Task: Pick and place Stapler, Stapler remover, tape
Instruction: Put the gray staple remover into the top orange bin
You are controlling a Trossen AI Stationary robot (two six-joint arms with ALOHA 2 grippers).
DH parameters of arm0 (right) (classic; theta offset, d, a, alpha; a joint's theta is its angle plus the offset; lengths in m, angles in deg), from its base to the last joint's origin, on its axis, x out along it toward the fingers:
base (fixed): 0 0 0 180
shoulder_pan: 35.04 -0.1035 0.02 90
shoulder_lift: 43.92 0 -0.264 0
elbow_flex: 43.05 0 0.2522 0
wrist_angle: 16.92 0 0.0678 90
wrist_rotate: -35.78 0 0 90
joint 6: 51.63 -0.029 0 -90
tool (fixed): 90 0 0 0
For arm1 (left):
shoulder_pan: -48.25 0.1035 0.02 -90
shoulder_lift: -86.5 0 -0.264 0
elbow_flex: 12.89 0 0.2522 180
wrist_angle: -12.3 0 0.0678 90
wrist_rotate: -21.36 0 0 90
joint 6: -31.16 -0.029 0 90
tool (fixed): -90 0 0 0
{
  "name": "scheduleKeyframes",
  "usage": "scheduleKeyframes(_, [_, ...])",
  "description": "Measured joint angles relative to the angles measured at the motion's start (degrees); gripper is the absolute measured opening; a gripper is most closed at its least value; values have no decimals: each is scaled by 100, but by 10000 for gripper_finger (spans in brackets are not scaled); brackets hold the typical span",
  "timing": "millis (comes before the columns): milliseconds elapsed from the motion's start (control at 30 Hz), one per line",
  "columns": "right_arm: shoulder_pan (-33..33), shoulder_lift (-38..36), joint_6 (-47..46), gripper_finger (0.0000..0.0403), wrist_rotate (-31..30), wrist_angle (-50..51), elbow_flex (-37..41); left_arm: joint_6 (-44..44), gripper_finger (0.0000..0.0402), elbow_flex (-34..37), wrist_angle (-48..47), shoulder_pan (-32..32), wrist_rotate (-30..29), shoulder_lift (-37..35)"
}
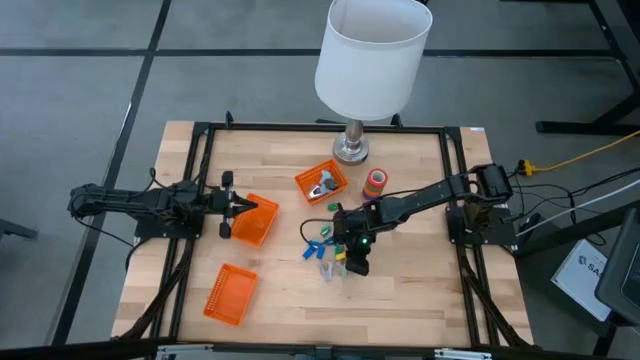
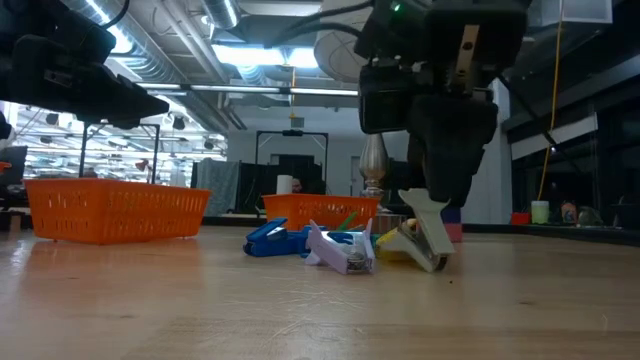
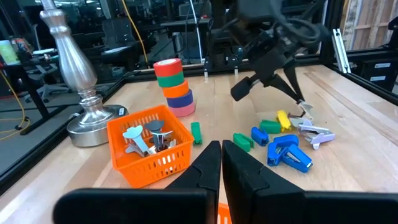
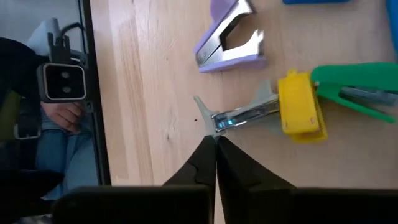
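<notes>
Right arm picking a remover from the pile; lift and carry to a basket looks next.

Surface [image 1: 420,290] is carrying three orange baskets, a lamp, a tape stack [image 1: 375,182] and a loose pile of removers and staplers mid-surface. Right end effector [image 4: 215,142] is pressing down at the pile, fingers together, seemingly pinching the metal tip of the grey-white remover [image 4: 300,107]; grip looks thin, so lift slowly. Left end effector [image 1: 240,206], fingers together, is idling over the basket [image 1: 255,222].
</notes>
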Motion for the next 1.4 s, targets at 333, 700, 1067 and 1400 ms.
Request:
scheduleKeyframes(333, [364, -35, 154, 3, 611, 66, -462, 0, 11, 0, 0, -1, 0, 0])
scheduleKeyframes(700, [614, -39, 764, 3, 616, 907, -1459, 0, 11, -1, -2, 1, 0, 0])
scheduleKeyframes(1067, [1048, -44, 1547, 3, 33, 1907, -2352, 0, 11, -2, 0, 0, 0, 0])
scheduleKeyframes(1400, [1503, -46, 1759, 3, 16, 2301, -2461, 0, 10, -2, -2, 1, 0, 0])
